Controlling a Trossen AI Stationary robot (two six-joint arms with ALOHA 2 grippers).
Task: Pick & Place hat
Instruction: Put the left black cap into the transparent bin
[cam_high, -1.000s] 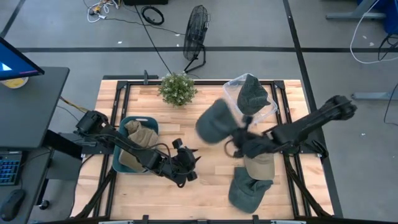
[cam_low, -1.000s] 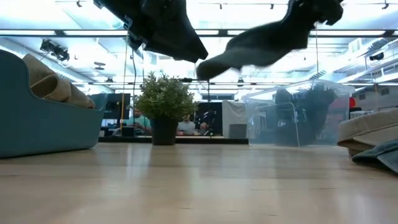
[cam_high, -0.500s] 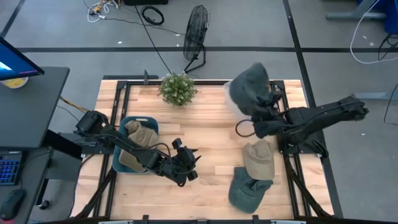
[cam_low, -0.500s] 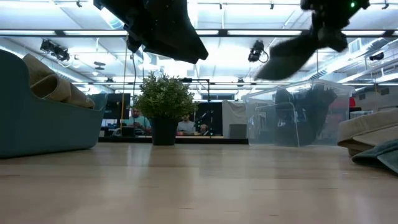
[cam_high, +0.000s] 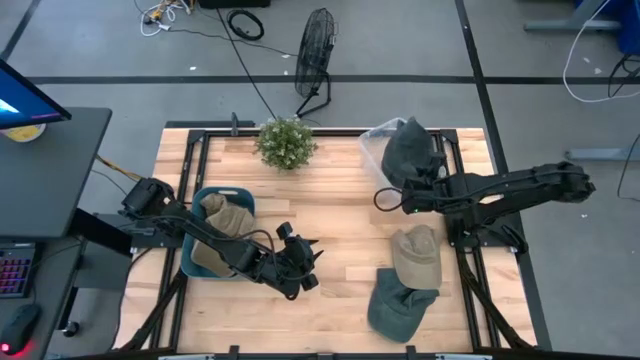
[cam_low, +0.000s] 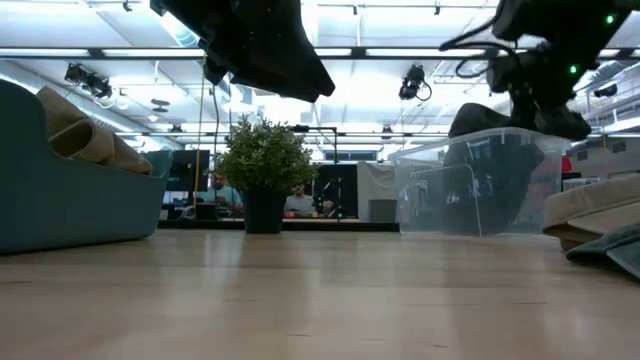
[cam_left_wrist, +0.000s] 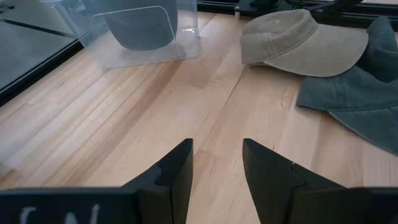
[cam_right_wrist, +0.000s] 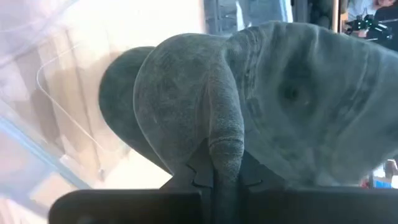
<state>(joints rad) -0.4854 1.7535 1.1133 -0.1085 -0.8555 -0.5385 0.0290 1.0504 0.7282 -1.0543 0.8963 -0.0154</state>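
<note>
While the left gripper (cam_high: 300, 268) waits with fingers apart over bare table at 7 o'clock, a tan hat (cam_high: 417, 253) and a green hat (cam_high: 398, 302) lie at 5 o'clock. Farther off, at 1 o'clock, the right gripper (cam_high: 412, 192) pinches a fold of the dark hat (cam_high: 405, 152) at the clear bin (cam_high: 372, 143). Risk, as a judgement: releasing now may leave the limp, creased cloth draped over the bin wall, since it is bunched, not flat
</note>
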